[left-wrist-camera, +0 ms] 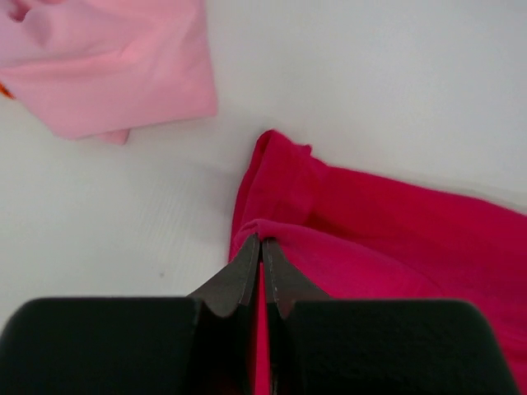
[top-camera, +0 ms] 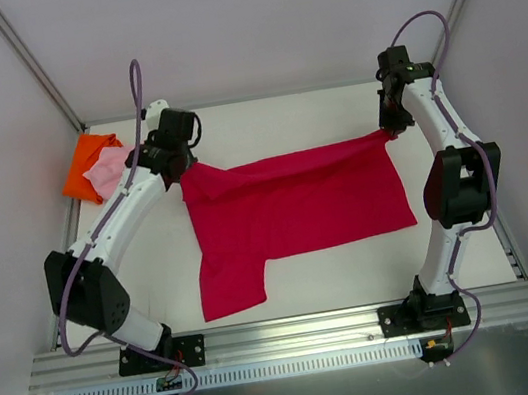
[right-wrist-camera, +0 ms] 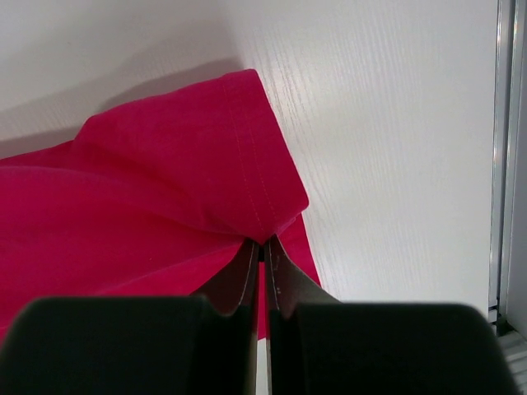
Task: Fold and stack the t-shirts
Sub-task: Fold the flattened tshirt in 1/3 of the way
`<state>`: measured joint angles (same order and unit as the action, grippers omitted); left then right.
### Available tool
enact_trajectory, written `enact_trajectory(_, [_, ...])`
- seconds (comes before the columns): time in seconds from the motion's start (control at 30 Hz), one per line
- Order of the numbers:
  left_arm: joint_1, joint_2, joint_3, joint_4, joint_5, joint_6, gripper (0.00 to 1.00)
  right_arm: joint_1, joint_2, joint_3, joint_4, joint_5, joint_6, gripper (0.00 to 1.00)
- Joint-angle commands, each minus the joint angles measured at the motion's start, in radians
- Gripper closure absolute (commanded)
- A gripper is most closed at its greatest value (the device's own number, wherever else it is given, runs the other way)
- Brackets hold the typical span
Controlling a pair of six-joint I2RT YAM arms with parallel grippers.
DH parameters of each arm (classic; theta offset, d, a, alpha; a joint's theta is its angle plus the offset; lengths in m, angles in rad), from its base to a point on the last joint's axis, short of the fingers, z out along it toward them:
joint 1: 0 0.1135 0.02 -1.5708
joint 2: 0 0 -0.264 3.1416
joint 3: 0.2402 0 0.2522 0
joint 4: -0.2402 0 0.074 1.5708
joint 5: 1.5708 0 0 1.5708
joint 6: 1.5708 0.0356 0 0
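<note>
Your left hand (left-wrist-camera: 262, 243) is pinched shut on one far corner of the crimson t-shirt (top-camera: 295, 202), toward the far left corner of the table (top-camera: 358, 273). Your right hand (right-wrist-camera: 262, 244) is pinched shut on the other far corner, near the right edge. The shirt's far edge stretches left to right between them, and the rest lies flat toward the near edge. The pink t-shirt (top-camera: 109, 170) rests on the orange t-shirt (top-camera: 85, 158) in the far left corner, nearest your left hand. No container shows.
</note>
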<state>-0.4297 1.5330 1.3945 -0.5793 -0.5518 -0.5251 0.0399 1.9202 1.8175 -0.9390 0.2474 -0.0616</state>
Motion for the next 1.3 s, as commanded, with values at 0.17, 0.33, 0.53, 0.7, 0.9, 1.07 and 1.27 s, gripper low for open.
enact_trajectory(0.17, [0.023, 0.28, 0.435, 0.009, 0.058, 0.077, 1.0, -0.006, -0.047, 0.003, 0.0, 0.007, -0.003, 0.99])
enact_trajectory(0.33, [0.032, 0.331, 0.529, 0.012, 0.041, 0.086, 1.0, -0.005, -0.067, -0.026, 0.017, -0.008, -0.006, 0.99])
enact_trajectory(0.53, [0.062, 0.243, 0.39, 0.099, 0.042, 0.063, 1.0, -0.005, -0.093, -0.083, 0.045, -0.017, -0.003, 0.99])
enact_trajectory(0.7, [0.062, 0.161, 0.296, 0.125, 0.067, 0.066, 1.0, -0.005, -0.102, -0.109, 0.057, -0.011, -0.004, 0.99])
enact_trajectory(0.9, [0.072, 0.202, 0.377, 0.078, 0.061, 0.085, 1.0, -0.003, -0.095, -0.1, 0.052, -0.019, -0.004, 0.99])
enact_trajectory(1.07, [0.071, 0.171, 0.324, 0.027, 0.156, 0.05, 1.0, -0.003, -0.092, -0.098, 0.034, -0.002, -0.014, 0.99])
enact_trajectory(1.27, [0.071, 0.11, 0.207, -0.031, 0.194, 0.043, 1.0, -0.003, -0.05, -0.022, -0.076, -0.036, -0.021, 0.99])
